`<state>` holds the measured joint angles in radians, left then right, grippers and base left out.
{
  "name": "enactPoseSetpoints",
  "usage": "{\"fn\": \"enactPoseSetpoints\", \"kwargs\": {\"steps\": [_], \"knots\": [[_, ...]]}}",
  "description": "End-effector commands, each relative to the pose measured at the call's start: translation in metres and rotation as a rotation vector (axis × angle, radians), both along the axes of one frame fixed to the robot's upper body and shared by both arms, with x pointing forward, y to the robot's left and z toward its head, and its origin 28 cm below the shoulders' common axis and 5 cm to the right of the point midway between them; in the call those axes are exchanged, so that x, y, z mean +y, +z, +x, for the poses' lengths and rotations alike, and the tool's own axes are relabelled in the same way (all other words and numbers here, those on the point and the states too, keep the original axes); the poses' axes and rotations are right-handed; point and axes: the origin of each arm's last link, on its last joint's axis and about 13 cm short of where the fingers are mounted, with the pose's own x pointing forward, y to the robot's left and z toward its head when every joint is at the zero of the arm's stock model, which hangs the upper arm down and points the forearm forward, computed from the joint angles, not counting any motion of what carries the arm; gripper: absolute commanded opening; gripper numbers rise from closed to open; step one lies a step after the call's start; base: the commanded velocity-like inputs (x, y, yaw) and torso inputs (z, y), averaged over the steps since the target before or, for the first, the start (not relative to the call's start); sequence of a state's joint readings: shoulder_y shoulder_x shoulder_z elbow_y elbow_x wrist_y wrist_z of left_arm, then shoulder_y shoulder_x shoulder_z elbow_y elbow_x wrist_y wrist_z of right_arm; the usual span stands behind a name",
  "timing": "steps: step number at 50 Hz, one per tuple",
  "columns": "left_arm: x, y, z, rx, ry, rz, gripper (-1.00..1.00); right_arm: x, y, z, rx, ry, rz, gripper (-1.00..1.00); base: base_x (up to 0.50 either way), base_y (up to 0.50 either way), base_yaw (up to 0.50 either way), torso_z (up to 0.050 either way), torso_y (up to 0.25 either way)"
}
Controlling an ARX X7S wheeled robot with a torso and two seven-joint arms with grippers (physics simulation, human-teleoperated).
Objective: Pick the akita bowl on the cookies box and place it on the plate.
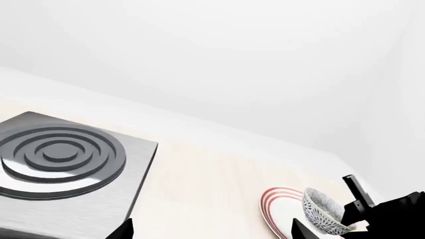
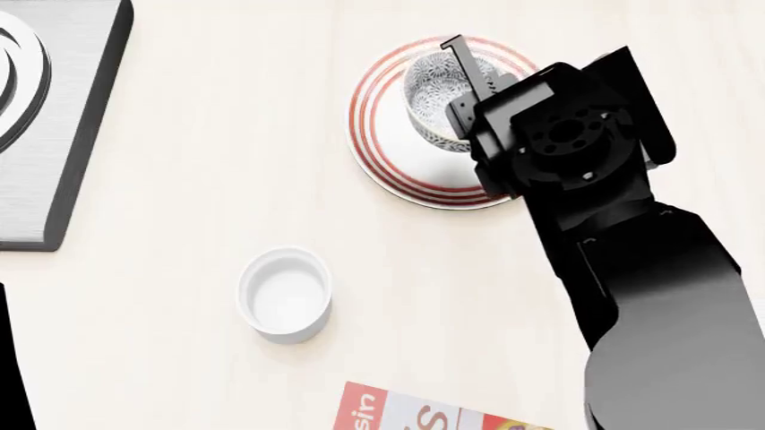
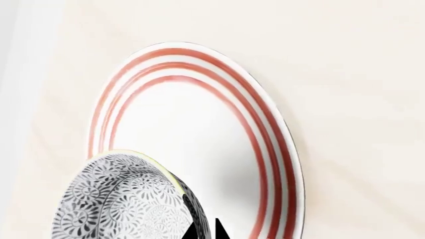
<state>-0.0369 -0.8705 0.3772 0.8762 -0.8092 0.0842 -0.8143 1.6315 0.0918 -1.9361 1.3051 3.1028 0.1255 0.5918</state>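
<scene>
In the upper middle of the head view the right gripper (image 2: pixel 460 85) pinches the rim of the bowl (image 2: pixel 436 94) over the plate (image 2: pixel 389 157); the bowl looks stiff, light, glazed and breakable, so the thin rim suits a gentle hold; the left gripper is unseen.

My right arm (image 2: pixel 633 296) is matte black all over, built of smooth, rounded segments. Its wrist housing (image 2: pixel 568 134) carries a round recessed disc ringed with small screw holes. At about eleven o'clock from it, one thin dark finger (image 2: pixel 464 64) juts out.
</scene>
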Motion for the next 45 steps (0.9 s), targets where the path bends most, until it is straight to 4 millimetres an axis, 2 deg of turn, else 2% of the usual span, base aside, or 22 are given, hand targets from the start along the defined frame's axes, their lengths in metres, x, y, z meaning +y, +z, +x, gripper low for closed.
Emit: {"fn": "enactPoseSetpoints", "kwargs": {"steps": [1,45], "knots": [[0.0,0.0,0.0,0.0,0.003,-0.001,1.0,0.0,-0.002,0.0,-0.006,-0.001,-0.007,-1.0,0.0,0.0,0.0,0.0,0.0],[0.001,-0.001,0.001,0.003,-0.001,-0.005,1.0,0.0,-0.015,0.0,0.02,0.003,-0.054,-1.0,0.0,0.0,0.0,0.0,0.0]]}}
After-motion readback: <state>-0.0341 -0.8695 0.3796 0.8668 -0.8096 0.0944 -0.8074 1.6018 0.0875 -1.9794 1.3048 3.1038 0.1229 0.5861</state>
